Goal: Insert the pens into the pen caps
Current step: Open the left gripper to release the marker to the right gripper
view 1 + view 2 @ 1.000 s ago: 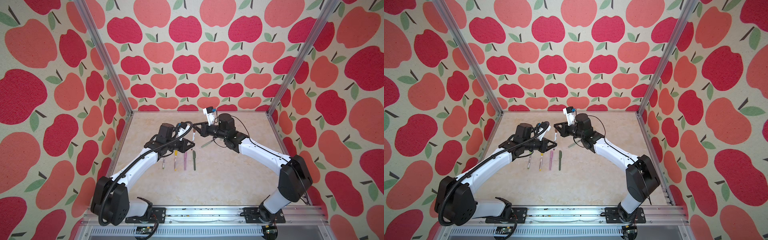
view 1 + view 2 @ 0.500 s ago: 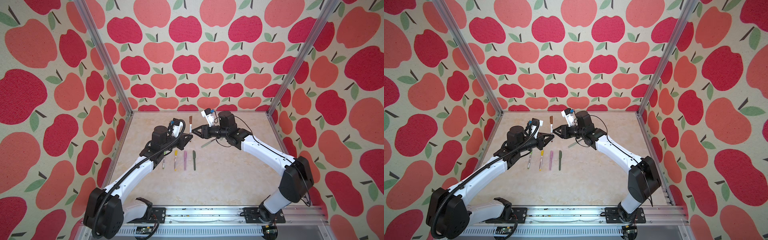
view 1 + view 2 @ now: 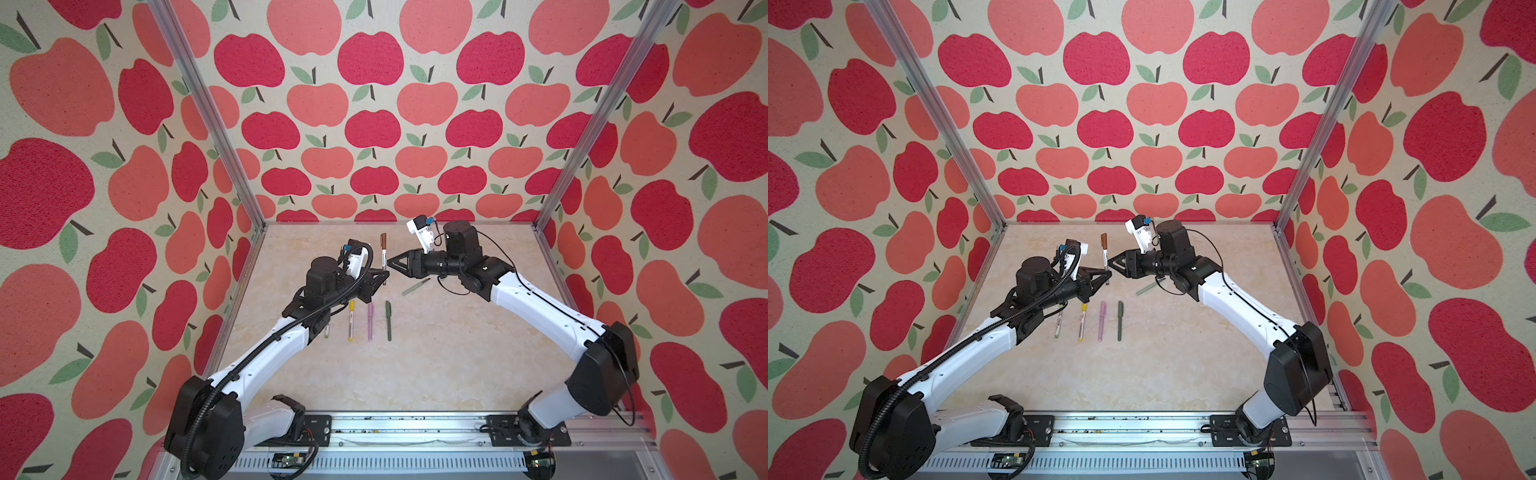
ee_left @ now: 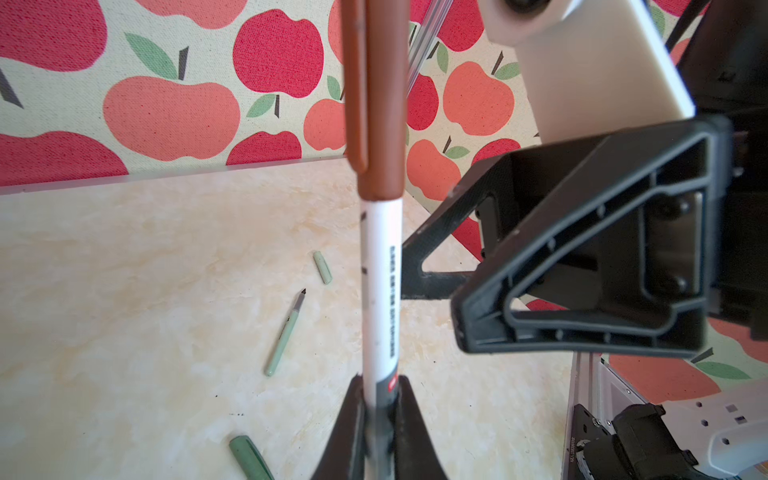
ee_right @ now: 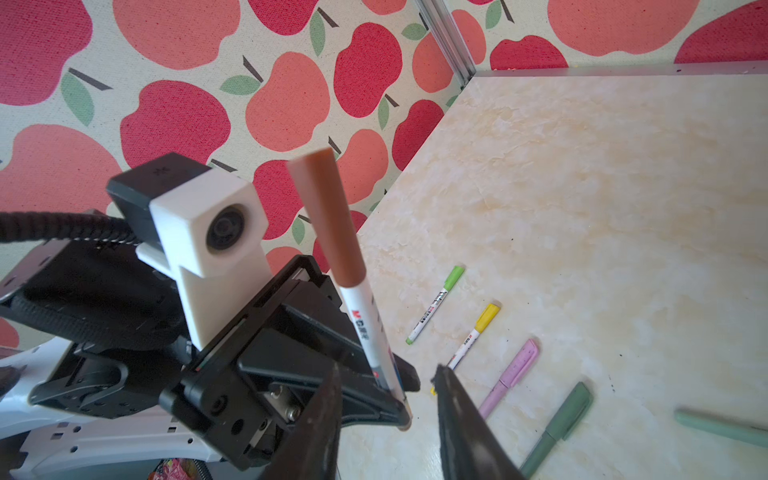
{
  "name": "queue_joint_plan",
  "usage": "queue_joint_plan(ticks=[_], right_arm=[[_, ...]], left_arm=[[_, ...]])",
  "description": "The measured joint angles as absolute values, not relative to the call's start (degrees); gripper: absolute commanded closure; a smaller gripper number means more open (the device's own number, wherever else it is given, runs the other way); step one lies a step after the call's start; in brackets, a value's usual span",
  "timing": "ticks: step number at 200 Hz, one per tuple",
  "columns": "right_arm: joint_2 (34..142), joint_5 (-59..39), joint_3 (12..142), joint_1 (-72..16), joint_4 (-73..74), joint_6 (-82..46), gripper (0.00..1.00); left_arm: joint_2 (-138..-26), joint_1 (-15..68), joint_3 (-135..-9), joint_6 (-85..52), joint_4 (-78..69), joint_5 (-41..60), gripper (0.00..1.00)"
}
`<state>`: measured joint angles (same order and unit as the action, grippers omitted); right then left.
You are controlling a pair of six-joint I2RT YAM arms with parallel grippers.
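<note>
Left gripper clamps white pen, brown cap seated. Right gripper parted, empty. Four capped pens lie in a row. Sage pen, sage cap unjoined.

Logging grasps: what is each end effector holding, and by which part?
Left end effector: the brown-capped white pen, gripped at the barrel end opposite its cap. Right end effector: open, holding nothing.

Top views: paired, high at 6 o'clock, angled down toward 12 o'clock; both take in the whole table from afar. Left wrist: close, faces 3 o'clock. Right wrist: close, faces 9 o'clock. Both wrist views share the brown-capped pen.
</note>
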<state>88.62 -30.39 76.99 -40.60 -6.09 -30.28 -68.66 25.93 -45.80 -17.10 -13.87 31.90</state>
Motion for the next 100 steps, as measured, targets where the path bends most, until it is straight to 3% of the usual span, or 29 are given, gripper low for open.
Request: queue_joint_plan(ticks=[66,100], right_arm=[[88.86,-30.59,77.01,-41.32,-5.39,-30.02,0.67],[90.17,-30.61,77.06,-41.95,-4.86,-29.63,0.79]], left_arm=[[-68.66,26.94,-45.80,-17.28,-13.98,31.90,1.00],[-68.66,27.05,-45.80,-17.30,-13.98,31.88,1.00]])
